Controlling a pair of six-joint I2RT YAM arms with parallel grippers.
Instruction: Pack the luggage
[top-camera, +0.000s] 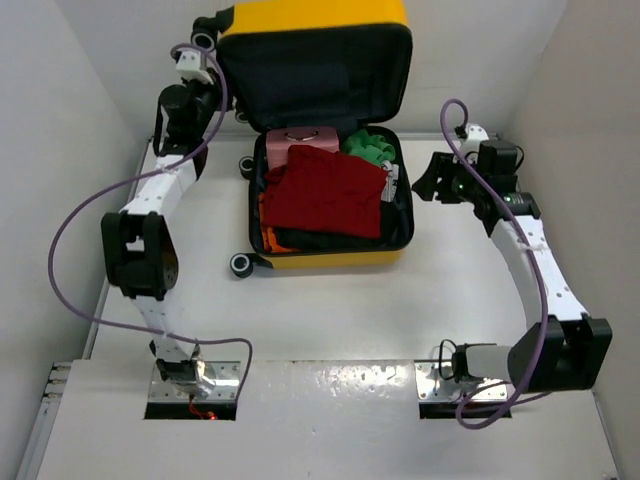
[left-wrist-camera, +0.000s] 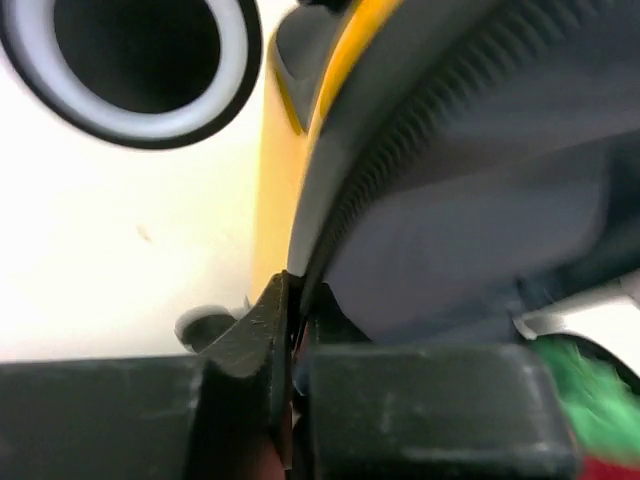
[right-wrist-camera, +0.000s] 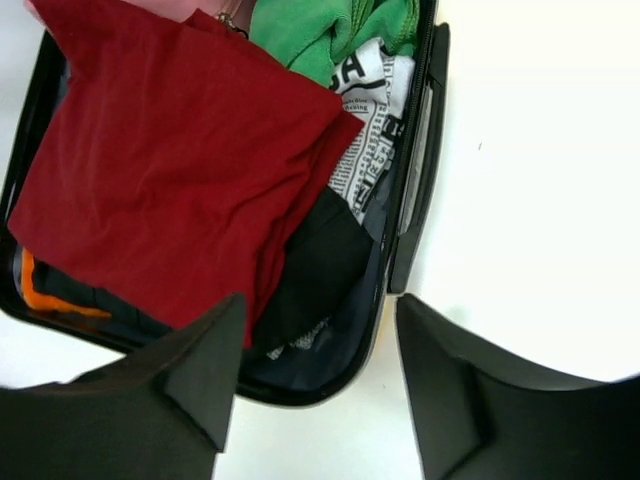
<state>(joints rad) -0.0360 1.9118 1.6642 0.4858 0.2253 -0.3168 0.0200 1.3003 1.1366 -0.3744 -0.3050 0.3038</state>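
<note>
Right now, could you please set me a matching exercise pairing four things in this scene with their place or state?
1 red garment
2 green garment
3 left claw
4 right claw

A open, holding nothing
B clamped on the rim of the luggage
C spread on top of the pile
D tucked in the far right corner

Pairs: 1-C, 2-D, 3-B, 4-A
</note>
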